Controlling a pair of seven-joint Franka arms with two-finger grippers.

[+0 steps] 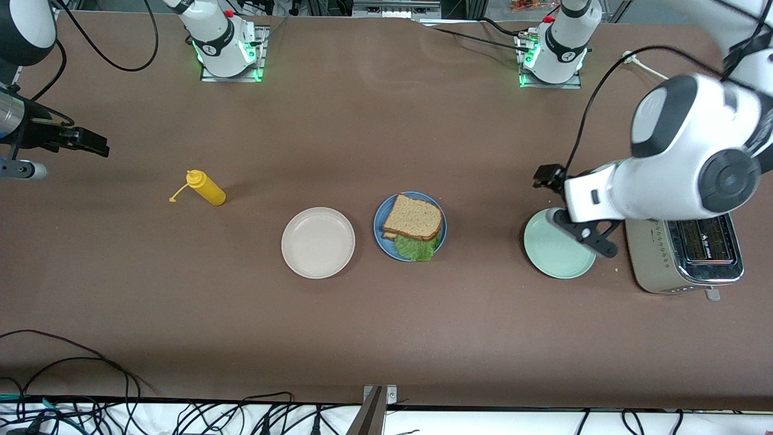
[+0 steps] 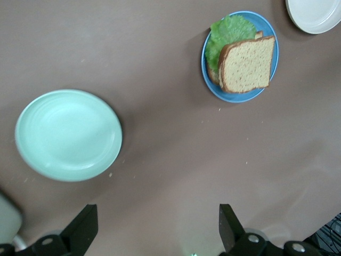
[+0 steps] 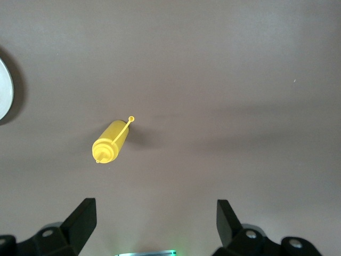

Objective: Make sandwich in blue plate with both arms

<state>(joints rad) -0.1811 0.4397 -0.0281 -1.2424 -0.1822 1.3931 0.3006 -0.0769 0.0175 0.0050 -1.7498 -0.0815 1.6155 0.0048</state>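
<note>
On the blue plate (image 1: 380,226) (image 2: 265,24) near the table's middle lies the sandwich (image 1: 414,219) (image 2: 246,64): a brown bread slice on top, another slice's edge under it, and green lettuce (image 1: 416,248) (image 2: 227,31) sticking out on the side nearer the front camera. My left gripper (image 1: 589,237) (image 2: 157,213) hangs open and empty over the mint-green plate's edge, toward the left arm's end of the table. My right gripper (image 1: 89,144) (image 3: 155,208) is open and empty, raised at the right arm's end of the table, away from the sandwich.
A cream-white plate (image 1: 318,242) (image 2: 314,13) sits beside the blue plate, toward the right arm's end. The mint-green plate (image 1: 558,251) (image 2: 68,133) and a silver toaster (image 1: 688,254) stand toward the left arm's end. A yellow mustard bottle (image 1: 206,188) (image 3: 110,142) stands upright.
</note>
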